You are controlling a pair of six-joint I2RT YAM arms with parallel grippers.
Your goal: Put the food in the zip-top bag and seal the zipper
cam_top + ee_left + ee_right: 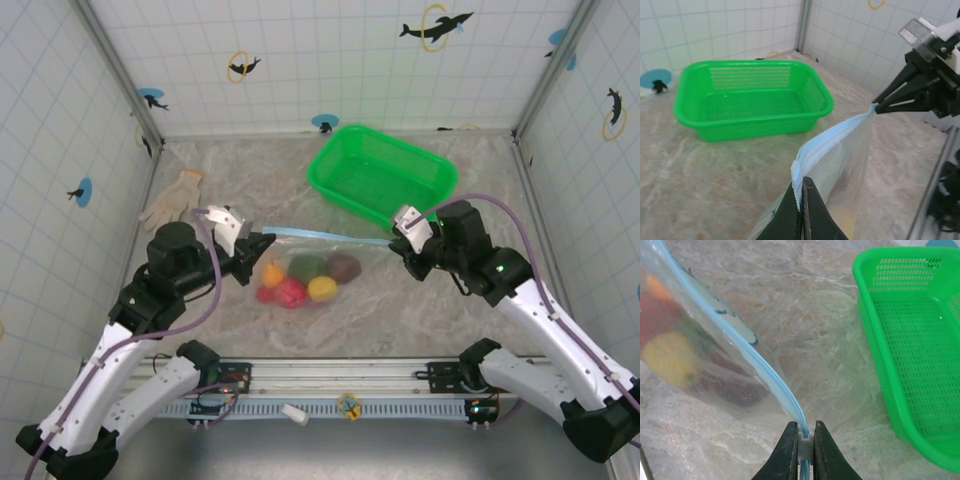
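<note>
In the right wrist view, you see the food [670, 357] only as blurred yellow, red, orange and dark patches behind the zip-top bag [685, 315], which the left edge cuts off. The green basket [910, 340] runs past the right edge. From above, the zipper [325, 236] is too thin to judge sealed, its ends hidden inside the left gripper [266, 241] and right gripper [394, 240].

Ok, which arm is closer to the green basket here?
Right. The right jaws pinch the zipper end just beside the near rim of the basket; the left jaws hold the opposite end, well away.
</note>
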